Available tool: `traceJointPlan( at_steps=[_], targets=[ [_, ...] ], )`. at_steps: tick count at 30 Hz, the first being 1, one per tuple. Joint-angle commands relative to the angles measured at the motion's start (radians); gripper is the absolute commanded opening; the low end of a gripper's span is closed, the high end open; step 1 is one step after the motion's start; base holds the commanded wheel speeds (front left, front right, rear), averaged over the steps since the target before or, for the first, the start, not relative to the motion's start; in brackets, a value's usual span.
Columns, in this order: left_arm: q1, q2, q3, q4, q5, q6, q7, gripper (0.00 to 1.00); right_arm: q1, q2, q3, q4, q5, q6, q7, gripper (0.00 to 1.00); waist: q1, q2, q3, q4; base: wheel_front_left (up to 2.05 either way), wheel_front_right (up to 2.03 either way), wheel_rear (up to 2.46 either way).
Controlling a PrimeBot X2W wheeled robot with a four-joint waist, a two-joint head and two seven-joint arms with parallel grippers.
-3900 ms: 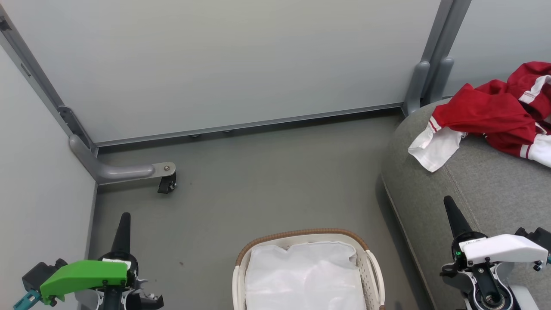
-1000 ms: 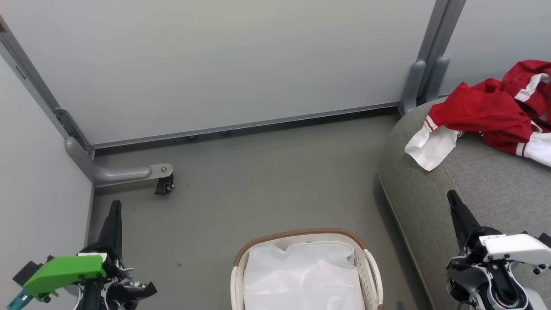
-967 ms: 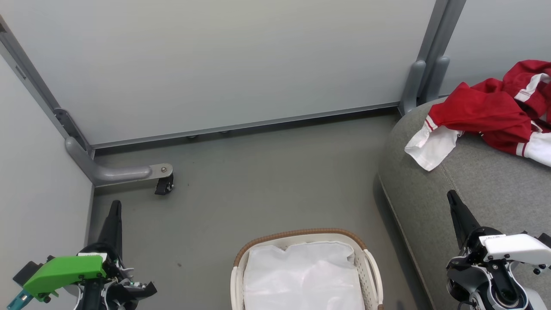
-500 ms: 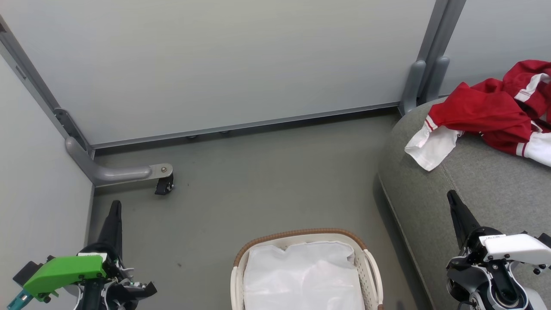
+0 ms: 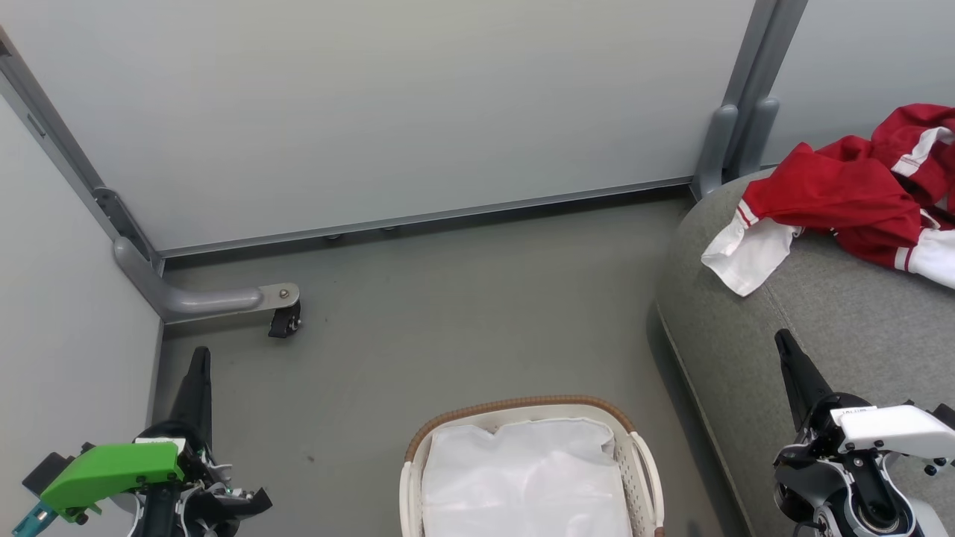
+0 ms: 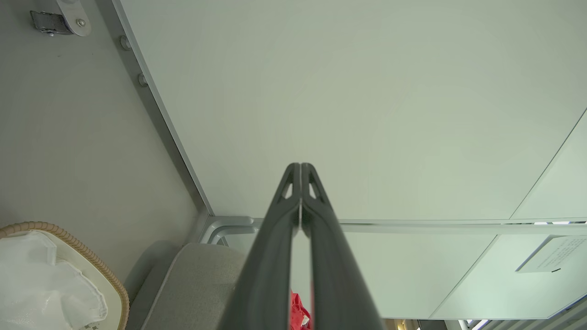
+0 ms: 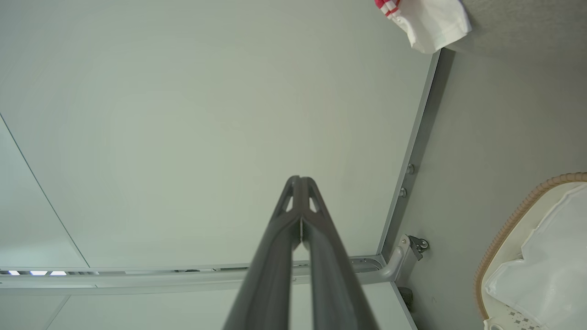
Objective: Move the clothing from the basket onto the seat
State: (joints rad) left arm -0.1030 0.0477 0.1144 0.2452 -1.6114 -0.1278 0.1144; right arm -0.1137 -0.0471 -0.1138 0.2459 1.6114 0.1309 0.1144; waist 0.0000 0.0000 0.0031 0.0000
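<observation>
The left jaws are resting clenched, empty. The basket (image 5: pixel 522 403) is holding its white liner (image 5: pixel 522 477). The clothing (image 5: pixel 835 198) is lying on the seat (image 5: pixel 880 313), probably soft, light and limp, best pinched at a bunched fold. The right jaws are sitting clenched, empty.

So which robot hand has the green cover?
The left hand, at the head view's lower left, has the green cover; the right hand has white.

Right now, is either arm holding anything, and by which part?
Nothing. The left end effector and the right end effector are both shut and empty; the clothing lies on the seat.
</observation>
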Motion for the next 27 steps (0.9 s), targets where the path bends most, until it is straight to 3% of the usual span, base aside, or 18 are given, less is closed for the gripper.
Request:
traceJointPlan(
  at_steps=[1, 27],
  targets=[
    [-0.011, 0.005, 0.002, -0.002, -0.003, -0.006, 0.003, 0.00, 0.010, -0.006, -0.002, -0.004, 0.003, 0.000, 0.003, 0.00, 0.0000, 0.0000, 0.000, 0.000, 0.00, 0.00, 0.00],
    [-0.011, 0.005, 0.002, -0.002, -0.003, -0.006, 0.003, 0.00, 0.010, -0.006, -0.002, -0.004, 0.003, 0.000, 0.003, 0.00, 0.0000, 0.0000, 0.000, 0.000, 0.00, 0.00, 0.00]
  ],
)
